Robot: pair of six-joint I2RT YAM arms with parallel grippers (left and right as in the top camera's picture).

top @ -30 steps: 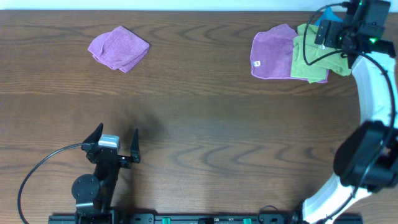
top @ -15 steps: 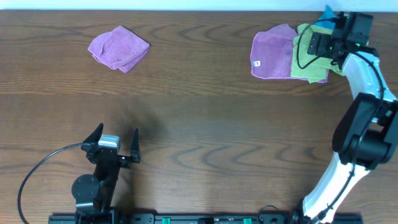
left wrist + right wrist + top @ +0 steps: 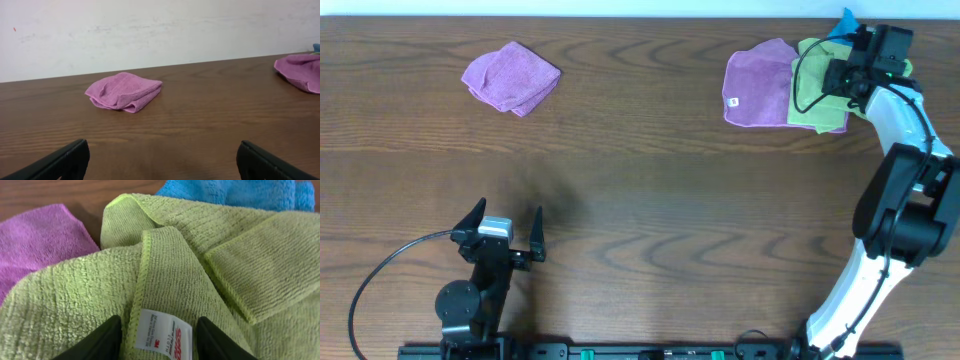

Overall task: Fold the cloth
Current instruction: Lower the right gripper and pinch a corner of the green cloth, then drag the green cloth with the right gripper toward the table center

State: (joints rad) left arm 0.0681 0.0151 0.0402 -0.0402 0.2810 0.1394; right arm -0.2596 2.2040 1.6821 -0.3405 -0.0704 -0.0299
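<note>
Overhead: the cloth [image 3: 815,100] is bunched up at the far right corner of the bench [image 3: 650,160]. It overlaps the right edge of a flat purple cloth [image 3: 758,85], and a bit of blue cloth [image 3: 845,20] pokes out behind it at the far edge. The right gripper [image 3: 838,78] is right over the green pile, but I can't tell the finger gap from up here. A folded purple cloth [image 3: 510,77] lies near the far left corner, well apart from all that. The left gripper [image 3: 509,210] is over bare wood by the near edge, left of middle, spread wide with nothing in it.

Left wrist: the fingers [image 3: 55,162] only show as dark tips in the two bottom corners, so they're wide apart. The folded purple cloth [image 3: 125,91] is straight ahead and the flat purple cloth [image 3: 300,70] is off at the right.

Right wrist: this one's close up on the cloth [image 3: 175,265], which is creased with a hem flopped over. Its white tag [image 3: 160,337] lies between the right gripper [image 3: 159,322] fingers [image 3: 107,340], which are moderately apart and pinching nothing. I can't tell if the tips touch the fabric. The flat purple cloth [image 3: 40,240] is on the left and the blue cloth [image 3: 240,192] is up top.
</note>
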